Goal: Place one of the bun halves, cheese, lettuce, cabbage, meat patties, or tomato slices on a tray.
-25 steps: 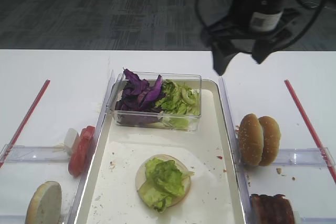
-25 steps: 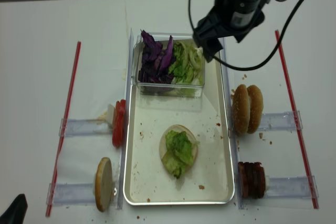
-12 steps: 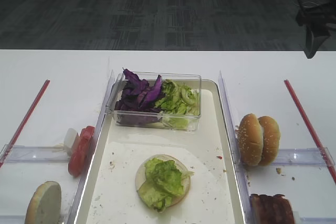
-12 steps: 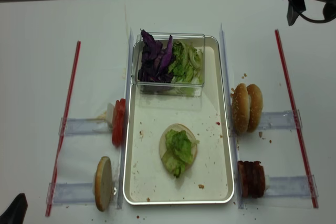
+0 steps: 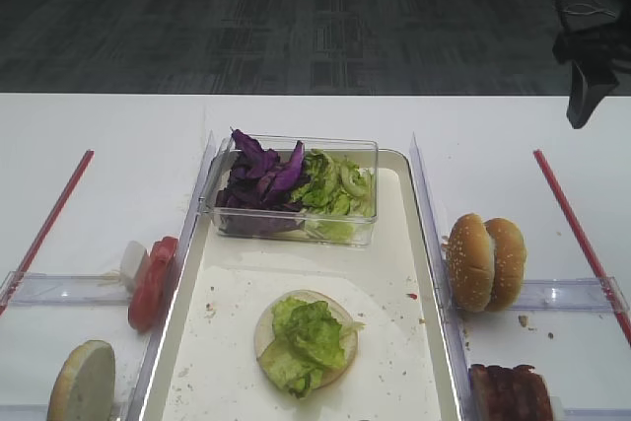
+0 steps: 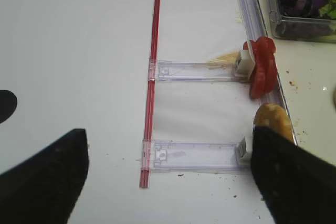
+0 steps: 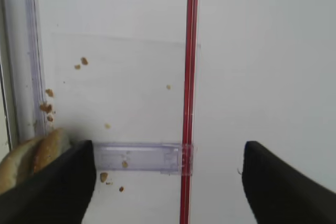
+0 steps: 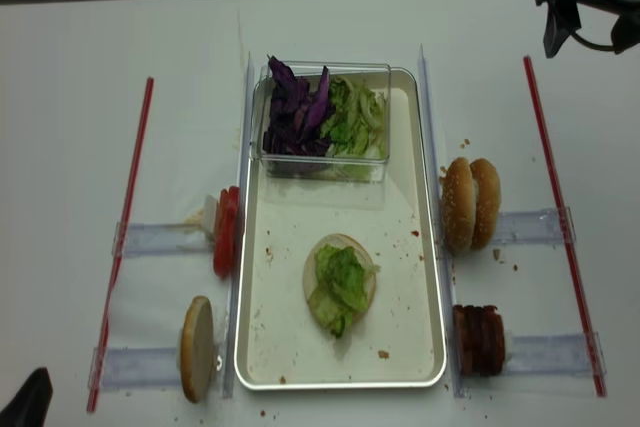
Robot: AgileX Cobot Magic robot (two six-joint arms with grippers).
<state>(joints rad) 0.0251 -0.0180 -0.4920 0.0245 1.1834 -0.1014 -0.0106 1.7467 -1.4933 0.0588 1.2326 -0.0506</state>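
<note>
1. Exterior high view: a white table [image 5: 118, 135] is seen before a dark carpeted floor. A cream, crumb-speckled tray [image 5: 394, 342] lies at the centre. On it rests a bun half [image 5: 340, 317], cut face up, topped with a crinkly light green lettuce [image 5: 308, 337] clump. A clear box [image 5: 296, 234] at the tray's far end holds purple cabbage [image 5: 258, 179] and more green leaves. The right gripper [image 5: 584, 105] hangs at the far right edge.
2. Right wrist view: the right gripper's two dark fingers [image 7: 58, 187] are seen spread wide apart, nothing between them, above a red strip [image 7: 189, 77].
3. Left wrist view: the left gripper's fingers [image 6: 42, 182] are likewise parted and empty; tomato slices [image 6: 261, 66] stand on edge nearby.
4. Exterior high and realsense views: two bun halves [image 8: 472, 205] and meat patties [image 8: 480, 340] are seen right of the tray.
</note>
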